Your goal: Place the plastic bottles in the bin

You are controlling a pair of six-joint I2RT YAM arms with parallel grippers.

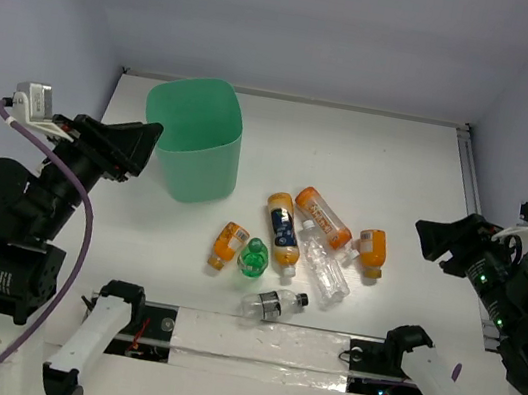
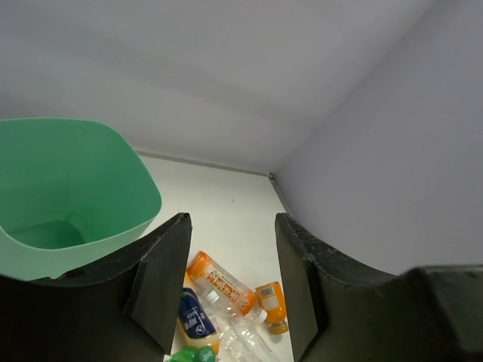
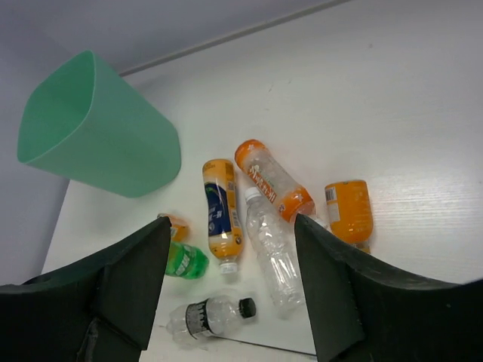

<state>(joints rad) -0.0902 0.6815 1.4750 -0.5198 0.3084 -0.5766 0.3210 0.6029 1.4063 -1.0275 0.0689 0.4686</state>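
Judging by how things lie, we are at the very first step. All seven bottles (image 1: 282,231) rest on the tabletop (image 1: 402,160), and what we see of the inside of the bin (image 1: 192,140) from the left wrist holds none. The bin stands upright at the far left. The bottles sit in a loose cluster near the middle, to its near right and apart from it.

The left claw (image 1: 150,150) hovers just beside the bin, jaws spread and empty. The right claw (image 1: 427,243) hovers to the right of the cluster, also spread wide with nothing in it.

The next move, as we read it, calls for one claw to come down over an outer bottle with its jaws set across the body.

- **Small orange bottle** (image 1: 370,251): nearest the right claw, it lies roughly near-to-far, cap toward the near edge.
- **Clear bottle** (image 1: 325,269): it lies slantwise with its neck pointing to the far side.
- **Labelled orange bottle** (image 1: 323,217): it runs far-left to near-right, and the near-right end carries the cap.
- **Blue-labelled bottle** (image 1: 283,223): it lies near-to-far, cap toward us.
- **Other small orange bottle** (image 1: 229,244): it tilts with its cap to the near left.
- **Black-capped bottle** (image 1: 274,304): it lies crosswise by the near edge, cap to the right.
- **Green bottle** (image 1: 253,259): we cannot tell whether it stands or lies.
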